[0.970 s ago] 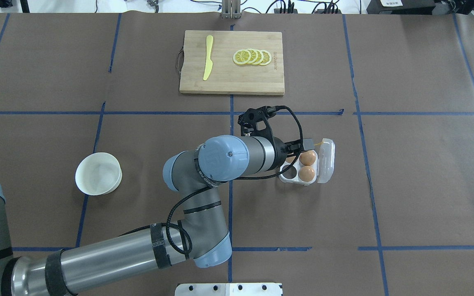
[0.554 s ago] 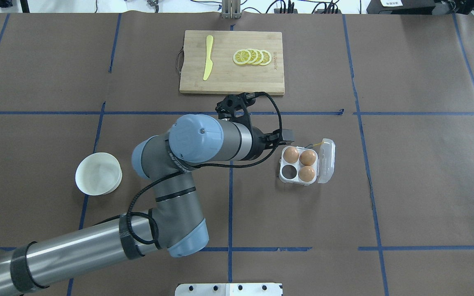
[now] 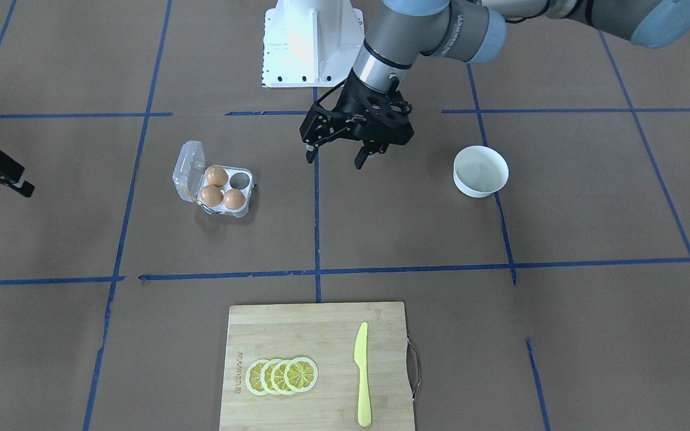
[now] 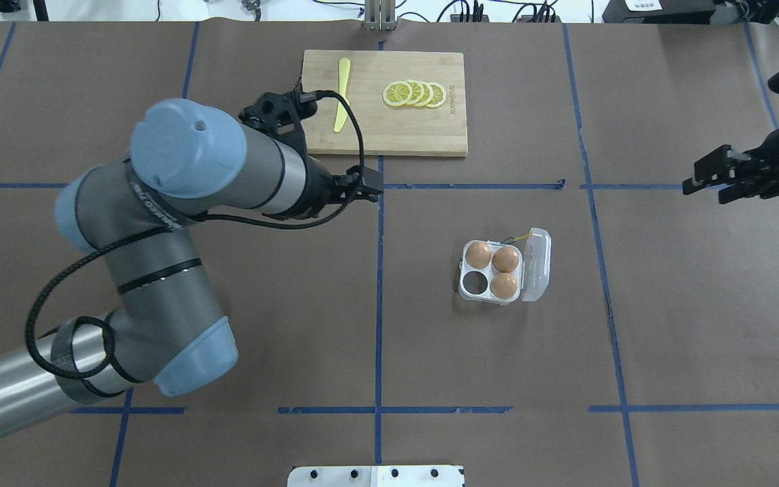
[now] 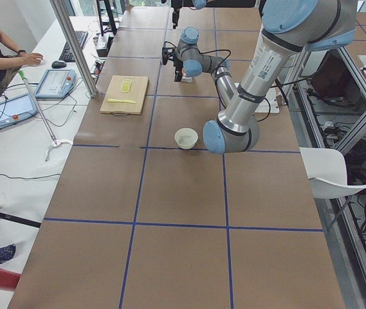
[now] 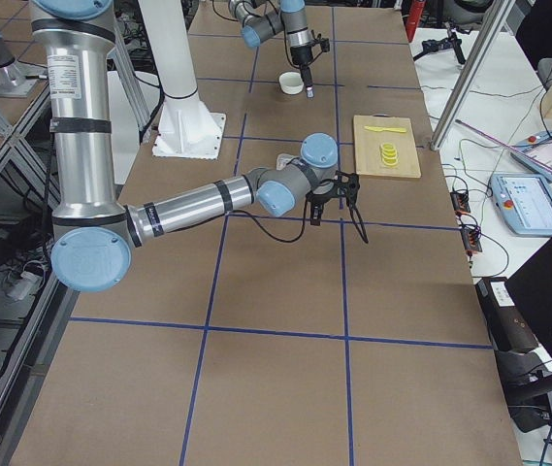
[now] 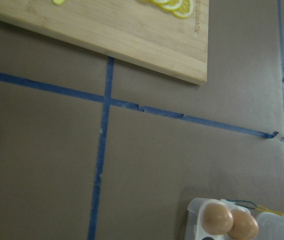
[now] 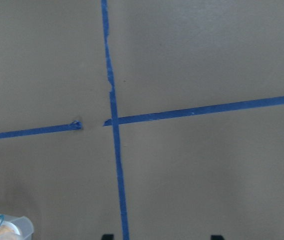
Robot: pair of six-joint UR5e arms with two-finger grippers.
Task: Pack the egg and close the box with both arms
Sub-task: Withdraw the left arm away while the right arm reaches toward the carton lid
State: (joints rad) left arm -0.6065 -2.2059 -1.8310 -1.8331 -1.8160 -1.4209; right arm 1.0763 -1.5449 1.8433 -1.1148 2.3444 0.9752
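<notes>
The clear egg box (image 4: 475, 285) lies right of the table's centre with its lid (image 4: 537, 265) open to the right. Three tan eggs (image 4: 506, 258) sit in its cups and the near-left cup is empty. The box also shows in the front view (image 3: 239, 179) and the left wrist view (image 7: 195, 222). My left gripper (image 3: 333, 160) is open and empty, hanging above the table well to the left of the box. My right gripper (image 4: 707, 191) is open and empty, far right of the box. Its spread fingertips (image 8: 107, 236) show in the right wrist view.
A white bowl (image 3: 480, 170) stands on the robot's left side, hidden under my left arm (image 4: 227, 169) in the overhead view. A wooden cutting board (image 4: 383, 132) with lemon slices (image 4: 415, 93) and a yellow knife (image 4: 342, 101) lies at the far middle.
My left gripper drew back left, away from the box. My right gripper has come into view at the right edge.
</notes>
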